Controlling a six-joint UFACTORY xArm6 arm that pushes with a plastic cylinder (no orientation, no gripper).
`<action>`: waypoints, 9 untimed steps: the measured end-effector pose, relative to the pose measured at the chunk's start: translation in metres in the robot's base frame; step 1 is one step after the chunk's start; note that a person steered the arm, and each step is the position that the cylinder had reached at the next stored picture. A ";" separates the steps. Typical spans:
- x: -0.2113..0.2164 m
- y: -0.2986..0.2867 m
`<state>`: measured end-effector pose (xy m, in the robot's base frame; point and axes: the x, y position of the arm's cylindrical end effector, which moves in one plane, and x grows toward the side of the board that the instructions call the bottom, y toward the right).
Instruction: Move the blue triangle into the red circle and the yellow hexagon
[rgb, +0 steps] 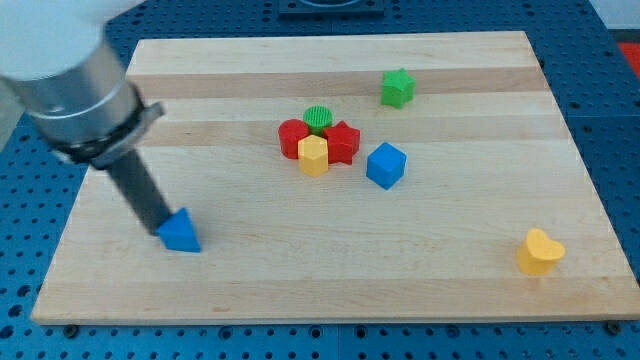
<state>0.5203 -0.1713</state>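
Camera view: my tip (163, 231) touches blue triangle (181, 232) on its left, lower left of worktop (300, 290). No jaws, just a rod. Red circle (292, 137) and yellow hexagon (313, 156) sit close together, upper centre. Risk: off-centre push spins the triangle off-line, or scatters the cluster.

A pale wooden surface (330, 280) with lengthwise grain lies on a blue perforated base (610, 60) dotted with holes; the light is even and soft.
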 end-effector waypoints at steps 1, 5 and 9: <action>-0.009 0.029; 0.000 0.052; -0.019 0.095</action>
